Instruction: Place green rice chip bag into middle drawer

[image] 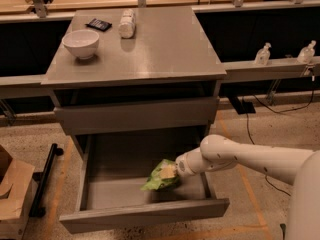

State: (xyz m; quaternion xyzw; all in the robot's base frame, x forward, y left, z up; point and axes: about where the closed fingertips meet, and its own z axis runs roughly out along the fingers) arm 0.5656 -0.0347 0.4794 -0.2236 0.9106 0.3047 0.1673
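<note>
The end effector releases the green chip bag inside the open drawer, below the desk's front right corner.

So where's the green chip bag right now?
In the camera view, the green chip bag is at the gripper, down inside the open bottom drawer, a bit right of its middle and near the front panel.

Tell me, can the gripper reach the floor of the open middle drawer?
Probably yes: the gripper, at the green rice chip bag, hangs over the pulled-out middle drawer; nothing visible blocks it.
</note>
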